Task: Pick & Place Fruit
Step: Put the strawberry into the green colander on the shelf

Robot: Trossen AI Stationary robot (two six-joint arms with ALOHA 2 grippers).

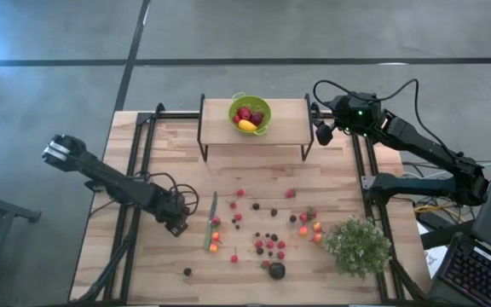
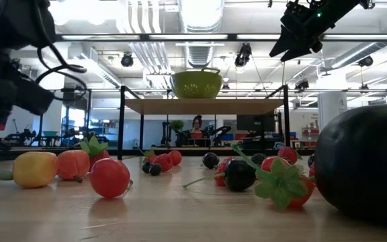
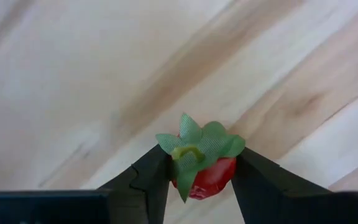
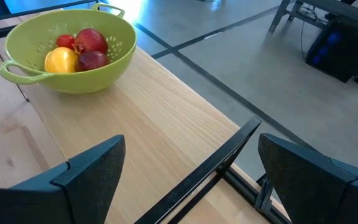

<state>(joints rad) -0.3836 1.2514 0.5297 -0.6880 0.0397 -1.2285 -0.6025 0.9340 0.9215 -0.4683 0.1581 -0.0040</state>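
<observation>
Only my left wrist view shows it: my left gripper (image 3: 194,180) has its jaws clamped on a red strawberry (image 3: 207,177) with a green leafy cap, above the worktop (image 3: 73,81). My right gripper (image 4: 191,168) gapes wide beside the green colander (image 4: 67,53), holding red and yellow fruit

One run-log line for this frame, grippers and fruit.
left gripper: shut on strawberry | right gripper: open beside green bowl | loose fruit: on table
</observation>
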